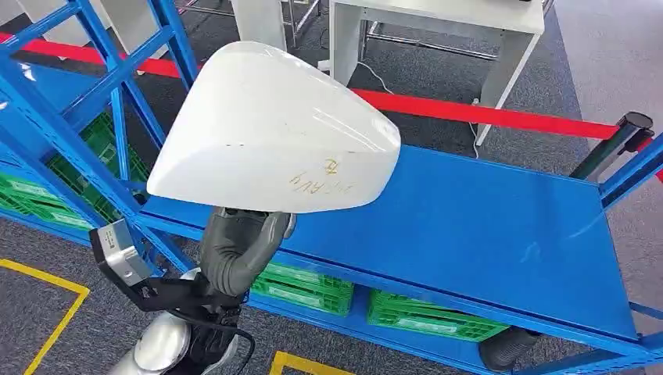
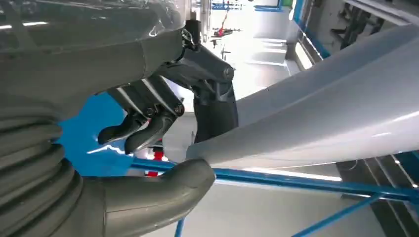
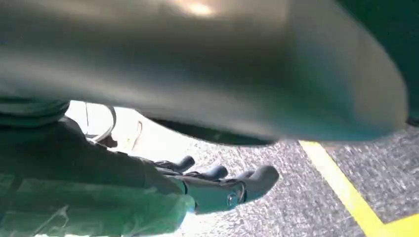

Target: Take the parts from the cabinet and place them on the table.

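The left hand point(image 1: 238, 246) grips the white part point(image 1: 274, 133) from underneath, thumb and fingers clamped on its lower edge so the bulky shell rides above the blue shelf point(image 1: 485, 226), while the right hand point(image 3: 217, 187) hangs low, fingers loosely extended and holding nothing.

We see a glossy, smooth white plastic part point(image 1: 274, 129) with faint gold lettering | our left hand point(image 1: 238, 246) in matt grey ribbed rubbery cover | shelf point(image 1: 485, 226) of smooth blue painted metal | green plastic crates point(image 1: 426, 319) | rough grey carpet floor point(image 1: 31, 328)
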Robot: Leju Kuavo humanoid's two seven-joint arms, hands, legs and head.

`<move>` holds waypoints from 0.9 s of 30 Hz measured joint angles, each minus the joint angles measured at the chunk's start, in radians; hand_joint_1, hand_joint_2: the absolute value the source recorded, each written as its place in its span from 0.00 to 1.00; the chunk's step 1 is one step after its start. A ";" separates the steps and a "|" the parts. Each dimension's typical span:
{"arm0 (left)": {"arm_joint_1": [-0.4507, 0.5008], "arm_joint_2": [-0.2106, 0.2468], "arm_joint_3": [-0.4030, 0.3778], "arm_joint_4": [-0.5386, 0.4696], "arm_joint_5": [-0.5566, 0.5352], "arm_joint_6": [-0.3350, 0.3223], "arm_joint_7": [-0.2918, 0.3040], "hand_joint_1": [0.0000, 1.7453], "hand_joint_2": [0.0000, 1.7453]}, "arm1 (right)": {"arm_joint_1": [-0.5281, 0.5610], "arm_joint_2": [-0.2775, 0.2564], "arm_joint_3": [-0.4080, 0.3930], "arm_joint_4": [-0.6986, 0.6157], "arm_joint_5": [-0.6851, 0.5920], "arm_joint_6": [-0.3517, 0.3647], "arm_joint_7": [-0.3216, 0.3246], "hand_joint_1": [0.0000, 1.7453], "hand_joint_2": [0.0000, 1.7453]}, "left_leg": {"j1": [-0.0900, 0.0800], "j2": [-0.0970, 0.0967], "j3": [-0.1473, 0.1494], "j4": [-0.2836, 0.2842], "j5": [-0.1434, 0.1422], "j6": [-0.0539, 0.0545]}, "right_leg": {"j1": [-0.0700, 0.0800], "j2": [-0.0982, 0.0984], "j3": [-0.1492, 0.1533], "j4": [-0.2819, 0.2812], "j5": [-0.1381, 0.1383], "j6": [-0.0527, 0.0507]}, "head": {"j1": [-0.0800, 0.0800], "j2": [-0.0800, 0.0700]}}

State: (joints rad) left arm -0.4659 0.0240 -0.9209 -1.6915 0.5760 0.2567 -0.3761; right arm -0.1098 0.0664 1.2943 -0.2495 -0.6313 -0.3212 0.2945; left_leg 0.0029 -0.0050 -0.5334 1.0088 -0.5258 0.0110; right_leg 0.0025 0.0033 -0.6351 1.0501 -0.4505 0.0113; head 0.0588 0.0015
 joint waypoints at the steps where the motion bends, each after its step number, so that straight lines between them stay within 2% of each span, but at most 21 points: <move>1: 0.000 0.000 0.000 0.001 0.000 -0.001 0.000 1.00 1.00 | 0.000 0.000 0.000 0.000 0.000 -0.001 0.000 0.00 0.00 | 0.000 0.003 -0.005 -0.003 0.008 0.002 | -0.001 0.001 -0.006 0.015 -0.031 0.008 | 0.001 0.000; 4: 0.002 0.000 -0.001 0.005 0.000 -0.002 0.000 1.00 1.00 | 0.000 -0.001 0.000 0.000 0.000 -0.001 0.000 0.00 0.00 | 0.001 0.006 -0.029 -0.001 0.024 0.009 | -0.008 0.000 -0.065 0.210 -0.171 0.021 | 0.010 0.000; 5: 0.004 0.000 -0.001 0.006 0.000 -0.003 0.000 1.00 1.00 | 0.000 -0.001 0.000 0.000 0.000 -0.001 0.000 0.00 0.00 | 0.001 0.007 -0.038 0.001 0.030 0.008 | -0.008 0.000 -0.076 0.264 -0.190 0.024 | 0.010 0.000; 6: 0.007 0.000 -0.002 0.007 0.000 -0.003 0.000 1.00 1.00 | 0.001 -0.001 0.000 0.000 0.000 -0.001 0.000 0.00 0.00 | 0.001 0.007 -0.046 0.002 0.035 0.007 | -0.009 0.000 -0.067 0.273 -0.182 0.028 | 0.010 0.000; 7: 0.008 0.000 -0.002 0.009 0.001 -0.003 0.000 1.00 1.00 | 0.000 -0.001 0.000 0.000 0.000 -0.001 0.000 0.00 0.00 | 0.002 0.007 -0.055 0.005 0.040 0.005 | -0.011 0.000 -0.036 0.237 -0.154 0.029 | 0.010 0.000; 9: 0.008 0.000 -0.002 0.009 0.001 -0.003 0.000 1.00 1.00 | -0.001 -0.003 0.000 0.000 0.000 -0.001 0.000 0.00 0.00 | 0.006 0.007 -0.072 0.018 0.044 0.000 | -0.013 0.000 0.071 0.070 -0.087 0.031 | 0.010 0.000; 10: 0.008 0.000 -0.002 0.009 0.001 -0.004 0.000 1.00 1.00 | -0.002 -0.003 0.000 0.000 0.000 -0.001 0.001 0.00 0.00 | 0.006 0.007 -0.079 0.027 0.045 -0.005 | -0.015 0.000 0.111 -0.006 -0.092 0.030 | 0.011 0.000; 12: 0.009 0.000 -0.002 0.008 0.002 -0.005 0.000 1.00 1.00 | -0.003 -0.003 0.000 0.000 0.000 -0.002 0.002 0.00 0.00 | 0.002 0.007 -0.091 0.031 0.058 -0.020 | -0.009 0.006 0.112 -0.018 -0.089 0.009 | 0.010 0.000; 14: 0.009 0.000 -0.002 0.008 0.003 -0.006 0.000 1.00 1.00 | -0.002 -0.004 0.000 0.000 0.000 -0.002 0.002 0.00 0.00 | 0.004 0.007 -0.093 0.029 0.069 -0.033 | -0.005 0.007 0.105 -0.016 -0.084 -0.001 | 0.010 0.000; 15: 0.010 0.000 -0.002 0.008 0.003 -0.006 0.000 1.00 1.00 | 0.000 -0.002 0.000 0.000 -0.002 -0.002 0.004 0.00 0.00 | 0.003 0.004 -0.096 0.030 0.071 -0.038 | -0.011 0.004 0.100 -0.023 -0.074 -0.015 | 0.010 0.000; 16: 0.010 0.001 -0.001 0.008 0.003 -0.008 0.000 1.00 1.00 | -0.002 -0.002 0.000 0.000 -0.003 -0.002 0.005 0.00 0.00 | 0.004 0.005 -0.103 0.039 0.043 -0.043 | -0.014 0.000 0.094 -0.025 -0.066 -0.025 | 0.008 0.000; 17: 0.010 0.001 -0.001 0.008 0.005 -0.009 0.000 1.00 1.00 | -0.003 -0.002 0.000 0.000 -0.003 -0.003 0.006 0.00 0.00 | 0.005 0.005 -0.114 0.080 -0.007 -0.049 | -0.014 -0.001 0.084 -0.025 -0.059 -0.033 | 0.003 0.000; 19: 0.012 0.002 -0.001 0.008 0.007 -0.011 0.000 1.00 1.00 | -0.002 -0.002 0.000 0.000 -0.003 -0.003 0.006 0.00 0.00 | 0.007 0.005 -0.152 0.227 -0.110 -0.056 | -0.012 -0.003 0.065 -0.024 -0.043 -0.038 | -0.001 0.000; 20: 0.014 0.002 -0.001 0.008 0.008 -0.012 0.000 1.00 1.00 | -0.002 -0.002 0.000 0.000 -0.003 -0.004 0.007 0.00 0.00 | 0.007 0.005 -0.165 0.297 -0.139 -0.057 | -0.010 -0.004 0.053 -0.023 -0.034 -0.039 | -0.002 0.000; 21: 0.016 0.002 -0.001 0.009 0.008 -0.012 0.000 1.00 1.00 | -0.002 -0.003 0.000 0.000 -0.003 -0.005 0.010 0.00 0.00 | 0.007 0.005 -0.161 0.319 -0.134 -0.057 | -0.009 -0.005 0.041 -0.022 -0.025 -0.039 | -0.003 0.000; 22: 0.017 0.002 -0.001 0.009 0.008 -0.012 0.000 1.00 1.00 | -0.002 -0.003 0.000 0.000 -0.003 -0.004 0.010 0.00 0.00 | 0.007 0.005 -0.137 0.305 -0.105 -0.054 | -0.007 -0.005 0.028 -0.020 -0.017 -0.038 | -0.003 0.000; 23: 0.016 0.002 -0.001 0.009 0.009 -0.013 0.001 1.00 1.00 | -0.002 -0.003 0.000 0.000 -0.003 -0.005 0.010 0.00 0.00 | 0.006 0.005 -0.100 0.258 -0.068 -0.049 | -0.006 -0.005 0.016 -0.019 -0.010 -0.038 | -0.003 0.000; 24: 0.016 0.002 -0.001 0.009 0.009 -0.015 0.001 1.00 1.00 | -0.003 -0.003 0.000 0.000 -0.003 -0.005 0.010 0.00 0.00 | 0.004 0.004 -0.044 0.178 -0.034 -0.040 | -0.004 -0.004 0.007 -0.017 -0.002 -0.036 | -0.003 0.000; 25: 0.015 0.001 -0.001 0.008 0.009 -0.016 0.001 1.00 1.00 | -0.003 -0.003 0.000 0.000 -0.003 -0.005 0.010 0.00 0.00 | 0.001 0.004 0.020 0.085 -0.022 -0.029 | -0.004 -0.003 0.001 -0.017 0.006 -0.034 | -0.003 0.000; 26: 0.013 0.000 -0.001 0.008 0.009 -0.018 0.001 1.00 1.00 | -0.003 -0.002 0.000 0.000 -0.003 -0.006 0.011 0.00 0.00 | -0.006 0.003 0.068 0.007 -0.044 -0.019 | 0.001 -0.001 -0.004 -0.015 0.013 -0.028 | -0.002 0.000; 27: 0.013 0.000 0.000 0.008 0.009 -0.019 0.000 1.00 1.00 | -0.003 -0.001 0.000 0.000 -0.003 -0.007 0.011 0.00 0.00 | -0.006 0.003 0.081 -0.022 -0.051 -0.019 | -0.001 -0.002 -0.005 -0.018 0.022 -0.021 | -0.002 0.000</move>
State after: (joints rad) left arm -0.4531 0.0240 -0.9209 -1.6839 0.5848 0.2380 -0.3761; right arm -0.1133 0.0652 1.2943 -0.2491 -0.6348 -0.3285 0.3052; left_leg -0.0031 -0.0016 -0.4526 0.9863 -0.5767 -0.0080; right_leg 0.0016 0.0010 -0.6406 1.0321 -0.4289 -0.0101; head 0.0572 0.0015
